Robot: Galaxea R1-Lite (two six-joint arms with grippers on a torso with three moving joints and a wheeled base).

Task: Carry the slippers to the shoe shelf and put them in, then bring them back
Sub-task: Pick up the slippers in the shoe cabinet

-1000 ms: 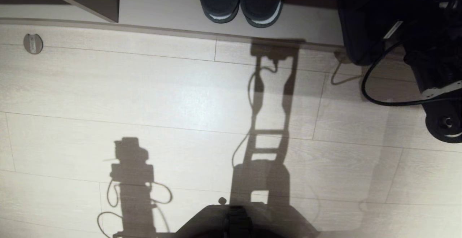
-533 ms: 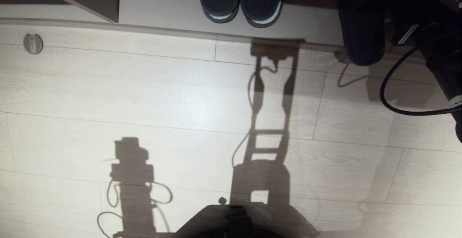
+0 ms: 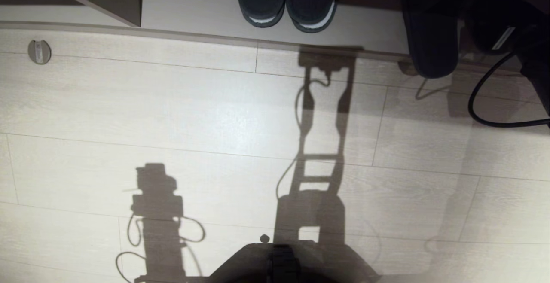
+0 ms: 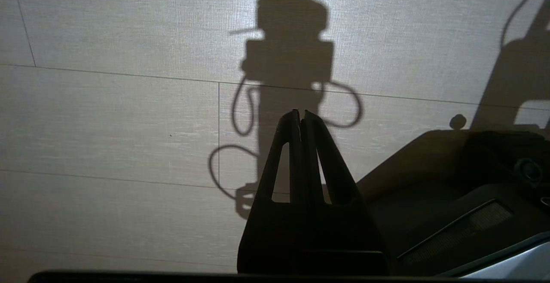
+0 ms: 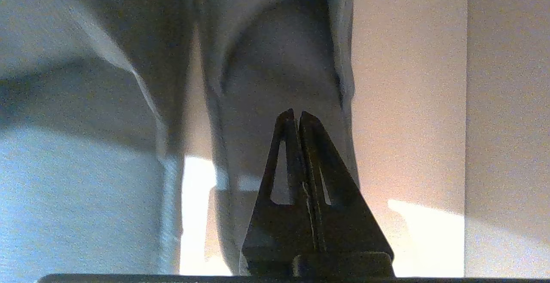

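Right now one of the slippers point(image 3: 429, 38) lies in the shoe shelf point(image 3: 206, 14), at the right end of its open compartment, its rounded end hanging out past the shelf's low front lip over the floor point(image 3: 193, 115). Its partner lies just beside it in the right wrist view, both seen as pale blurred shapes; the nearer slipper point(image 5: 279, 94) sits directly under the right gripper point(image 5: 296, 113), whose jaws are clenched together with nothing visibly caught between them. Whether the tips touch the slipper cannot be told. In the head view the right arm point(image 3: 507, 25) reaches into the shelf just right of the slipper, a black cable point(image 3: 494, 111) looping below it. Left of the slipper, in the same compartment, stands a pair of black shoes point(image 3: 287, 8) with white sole edges. Well away from the shelf, the left gripper point(image 4: 300, 113) hangs over the floor, jaws clenched and empty.
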